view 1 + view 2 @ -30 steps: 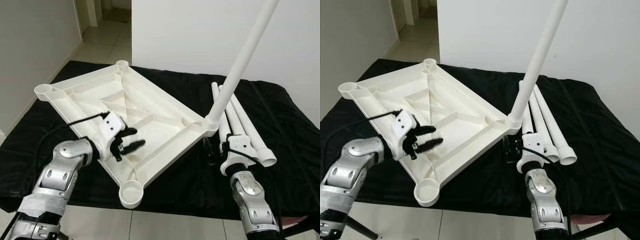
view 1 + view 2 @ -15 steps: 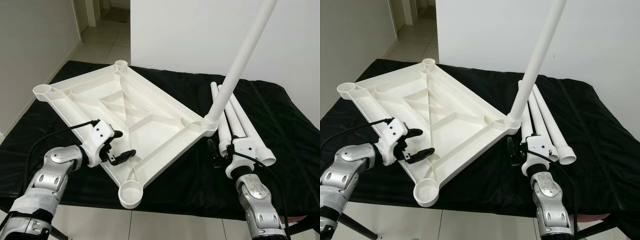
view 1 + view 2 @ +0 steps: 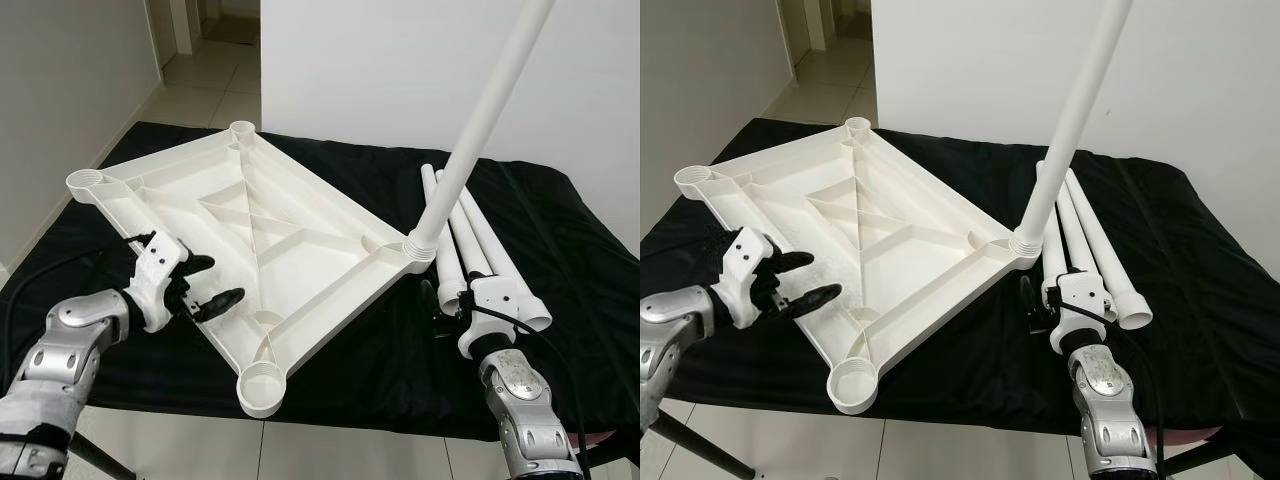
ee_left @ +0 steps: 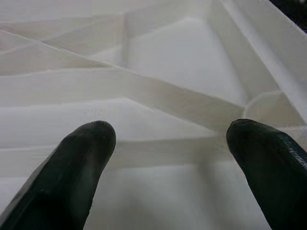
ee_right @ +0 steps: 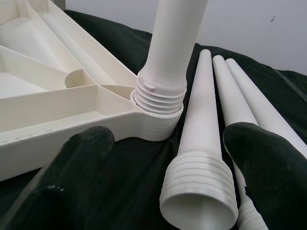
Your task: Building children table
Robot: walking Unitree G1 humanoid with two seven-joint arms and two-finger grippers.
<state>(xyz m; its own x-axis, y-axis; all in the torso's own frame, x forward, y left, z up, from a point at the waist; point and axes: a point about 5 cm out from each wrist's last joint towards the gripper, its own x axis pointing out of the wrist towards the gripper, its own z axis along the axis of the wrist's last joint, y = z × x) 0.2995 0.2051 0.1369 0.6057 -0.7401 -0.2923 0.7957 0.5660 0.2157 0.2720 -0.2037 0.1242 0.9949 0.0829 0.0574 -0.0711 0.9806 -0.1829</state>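
Left claw (image 3: 208, 285) hovers with its two black fingers (image 4: 79, 163) spread apart and holding nothing, at the near left edge of the white tabletop (image 3: 250, 230), over its ribbed underside. That tabletop lies upside down on a black cloth (image 3: 560, 240) that covers the table. One white leg (image 3: 470, 150) is screwed into the tabletop's right corner socket (image 5: 158, 108) and stands up, leaning to the right. Three loose legs (image 3: 480, 250) lie side by side on the cloth just beside that corner, threaded ends toward the robot. Right claw (image 5: 168, 158) sits low near those threaded ends, fingers wide apart and empty, pointing at the screwed-in leg's base. Three other corner sockets, one nearest the robot (image 3: 262, 386), stand empty
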